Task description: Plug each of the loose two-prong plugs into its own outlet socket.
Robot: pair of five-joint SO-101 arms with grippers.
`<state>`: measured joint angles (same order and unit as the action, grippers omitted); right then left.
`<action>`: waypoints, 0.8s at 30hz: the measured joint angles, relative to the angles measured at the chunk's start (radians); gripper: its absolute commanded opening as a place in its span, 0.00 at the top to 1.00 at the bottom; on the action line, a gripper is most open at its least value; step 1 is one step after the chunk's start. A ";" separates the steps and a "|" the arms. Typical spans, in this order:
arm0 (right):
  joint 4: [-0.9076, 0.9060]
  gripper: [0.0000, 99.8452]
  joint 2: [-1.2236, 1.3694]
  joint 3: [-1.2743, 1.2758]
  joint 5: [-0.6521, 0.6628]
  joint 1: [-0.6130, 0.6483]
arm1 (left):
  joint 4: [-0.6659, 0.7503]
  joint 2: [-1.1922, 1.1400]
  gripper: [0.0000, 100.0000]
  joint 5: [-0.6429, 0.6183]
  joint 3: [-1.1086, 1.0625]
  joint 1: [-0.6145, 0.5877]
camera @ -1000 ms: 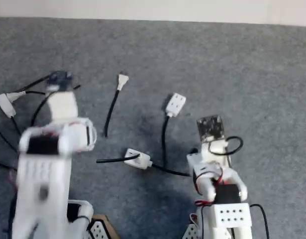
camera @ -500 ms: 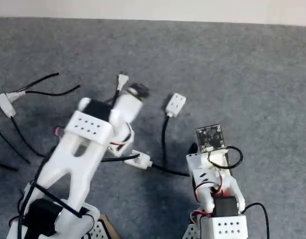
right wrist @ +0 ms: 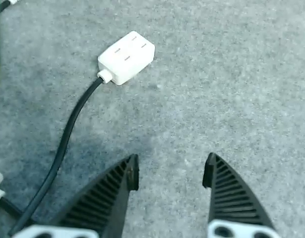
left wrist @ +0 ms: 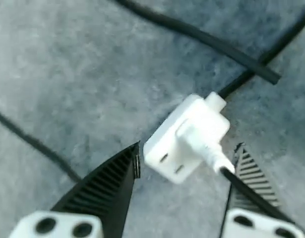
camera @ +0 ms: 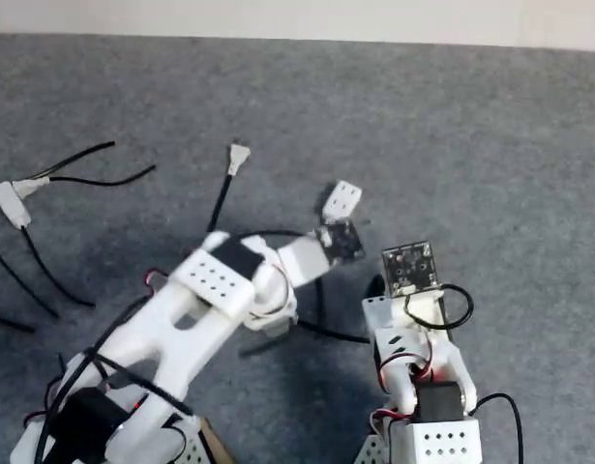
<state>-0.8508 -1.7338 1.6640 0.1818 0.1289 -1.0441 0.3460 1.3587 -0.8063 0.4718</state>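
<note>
Left tool [left wrist: 188,148] is spread open over the grey bench [camera: 490,126], just beside the white socket [camera: 342,200]. A white two-slot block [left wrist: 177,134] shows between its fingers [left wrist: 112,183], and I cannot tell if that is the same socket. Right tool [right wrist: 172,157] gapes open over bare bench. Small loose plug [camera: 239,155] lies apart from the socket, on the left arm's side.

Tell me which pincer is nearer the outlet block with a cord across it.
Left. The left pincer straddles the outlet block; the right pincer hovers over bare carpet, apart.
</note>
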 measured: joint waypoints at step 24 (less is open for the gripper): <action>0.000 0.79 0.000 0.000 0.000 0.000 | 0.249 -0.002 0.99 -0.068 -0.176 -0.112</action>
<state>-0.8508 -1.7338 1.6640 0.1818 0.1289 -0.7956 0.3445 1.2912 -0.9828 0.3598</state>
